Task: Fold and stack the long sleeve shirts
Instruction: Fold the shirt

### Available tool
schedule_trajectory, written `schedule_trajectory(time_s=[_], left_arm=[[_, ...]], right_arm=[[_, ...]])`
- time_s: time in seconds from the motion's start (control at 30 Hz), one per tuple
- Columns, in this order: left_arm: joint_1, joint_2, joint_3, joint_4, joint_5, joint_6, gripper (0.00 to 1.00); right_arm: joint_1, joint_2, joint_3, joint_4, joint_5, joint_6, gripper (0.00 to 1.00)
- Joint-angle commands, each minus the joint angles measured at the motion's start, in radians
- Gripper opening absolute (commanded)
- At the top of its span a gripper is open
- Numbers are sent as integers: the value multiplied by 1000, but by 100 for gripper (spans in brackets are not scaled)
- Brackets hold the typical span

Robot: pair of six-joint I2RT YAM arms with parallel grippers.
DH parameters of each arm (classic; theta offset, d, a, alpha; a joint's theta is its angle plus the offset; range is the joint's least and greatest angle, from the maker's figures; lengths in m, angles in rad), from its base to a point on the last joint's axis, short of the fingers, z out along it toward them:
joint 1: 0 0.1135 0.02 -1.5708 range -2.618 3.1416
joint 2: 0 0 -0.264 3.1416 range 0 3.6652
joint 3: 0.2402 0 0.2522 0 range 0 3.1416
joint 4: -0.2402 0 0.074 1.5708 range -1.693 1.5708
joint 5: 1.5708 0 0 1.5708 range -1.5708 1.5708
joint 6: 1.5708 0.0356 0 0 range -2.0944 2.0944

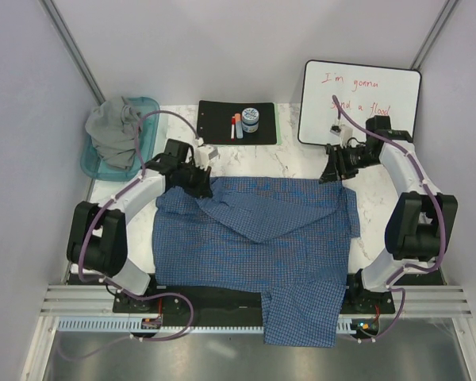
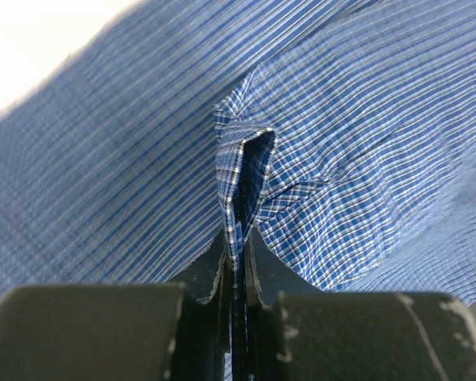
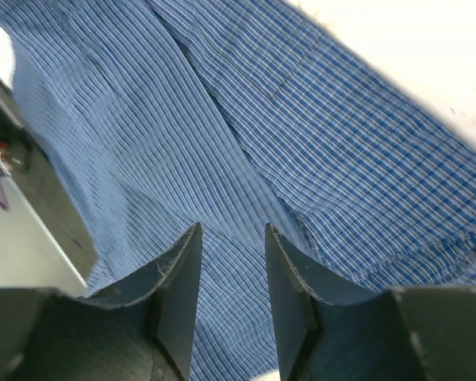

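The blue-and-white check shirt (image 1: 262,238) lies spread across the table, with one part hanging over the near edge. My left gripper (image 1: 200,184) is at its far left corner, shut on a fold of the check fabric (image 2: 242,182). My right gripper (image 1: 331,176) is open just above the shirt's far right corner, with check cloth (image 3: 246,159) below its jaws and nothing between them. The grey shirt (image 1: 117,131) lies crumpled in the teal tub (image 1: 89,163) at the far left.
A black clipboard (image 1: 214,115) with markers and a small jar (image 1: 250,119) lies at the back centre. A whiteboard (image 1: 361,103) with red writing leans at the back right. The white marble table (image 1: 301,159) shows behind the shirt.
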Motion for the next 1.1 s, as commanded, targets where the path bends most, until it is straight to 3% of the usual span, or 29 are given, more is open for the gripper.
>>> schedule_trajectory(time_s=[0.0, 0.27, 0.37, 0.4, 0.5, 0.6, 0.87, 1.07], left_arm=[[75, -38, -97, 93, -5, -39, 12], [149, -89, -212, 175, 12, -65, 16], [159, -99, -203, 132, -28, -64, 34], [164, -108, -205, 127, -39, -62, 47], [178, -162, -192, 96, -51, -10, 60], [178, -188, -179, 72, -54, 46, 61], [176, -106, -105, -14, -80, 148, 67], [178, -9, -64, -14, -155, 156, 68]], right_arm=[[17, 0, -39, -34, 139, -95, 44], [29, 67, -66, 4, 240, -93, 41], [29, 75, -60, 6, 254, -93, 39], [28, 72, -60, 4, 257, -95, 39], [43, 40, -60, 9, 268, -100, 38], [78, 20, -58, 42, 297, -78, 40], [143, 110, -6, 56, 320, -44, 61], [150, 172, 9, 59, 344, -46, 65]])
